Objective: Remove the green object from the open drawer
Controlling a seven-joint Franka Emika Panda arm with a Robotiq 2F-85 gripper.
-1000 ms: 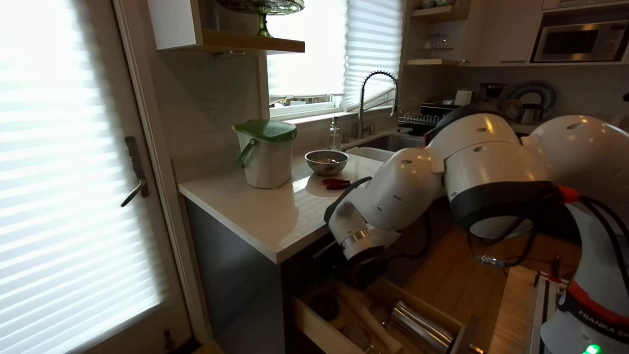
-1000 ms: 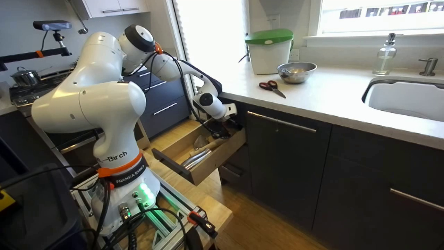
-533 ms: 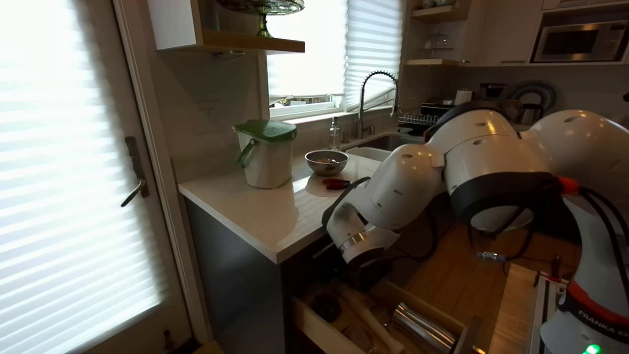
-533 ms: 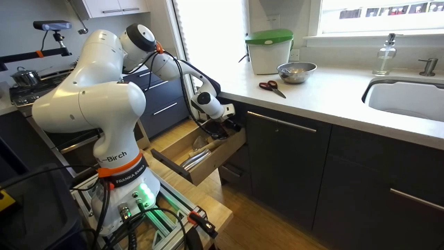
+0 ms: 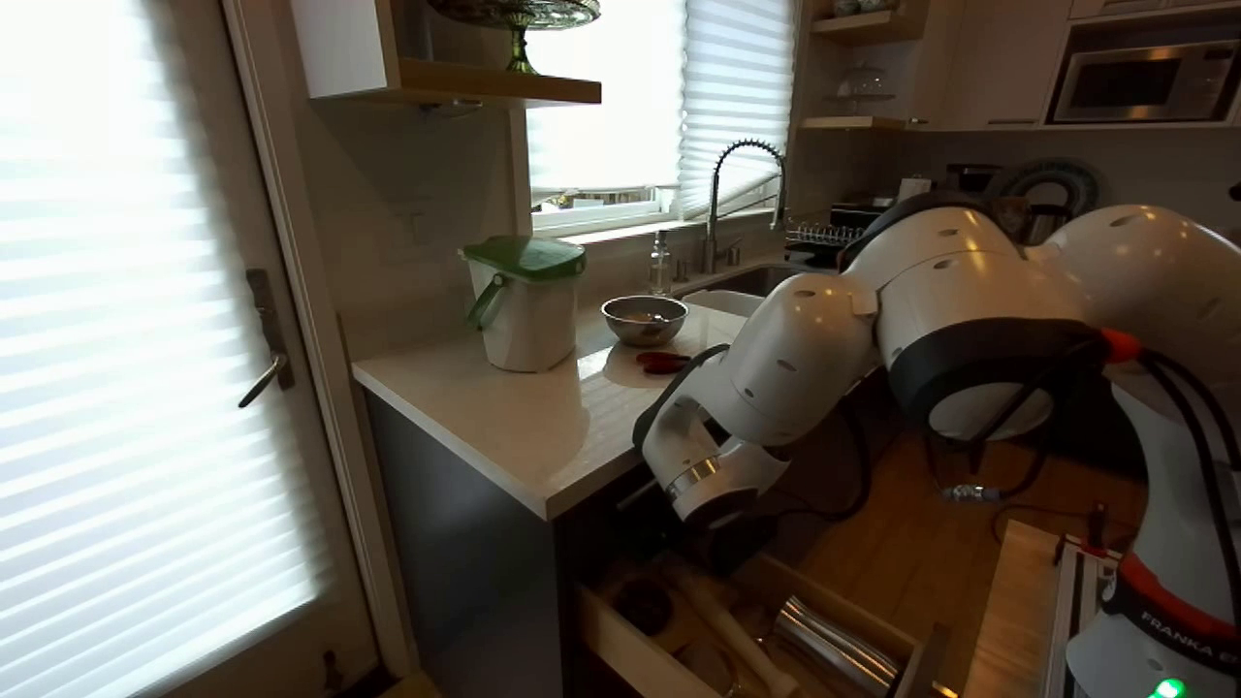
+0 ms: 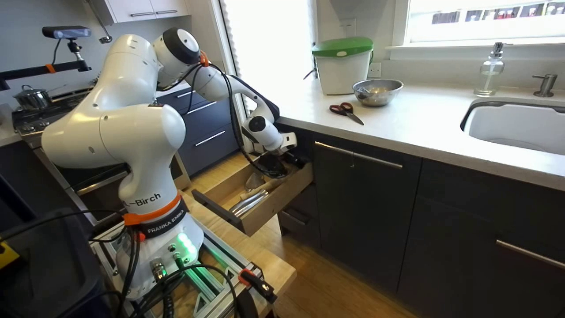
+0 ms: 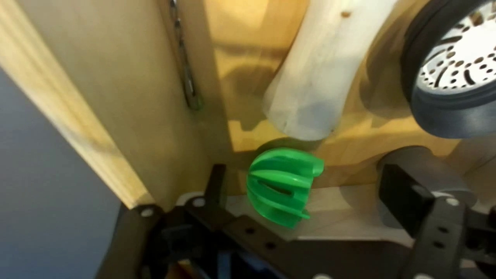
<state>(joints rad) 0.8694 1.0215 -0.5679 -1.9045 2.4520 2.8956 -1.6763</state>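
Wrist view — green object (image 7: 286,179), underside hidden

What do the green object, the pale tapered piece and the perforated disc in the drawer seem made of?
Green object: likely molded plastic, glossy; highlights along smooth ribs.
Pale tapered piece: probably wood, matte; a brown knot-like spot.
Perforated disc: perhaps shiny metal, from the whitish glare.
Its black rim: plastic or rubber, can't tell; soft sheen only.

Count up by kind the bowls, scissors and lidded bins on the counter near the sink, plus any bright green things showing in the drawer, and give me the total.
Metal bowl: 1
Pair of scissors: 1
Green-lidded bin: 1
Bright green ribbed thing in the drawer: 1
Total: 4
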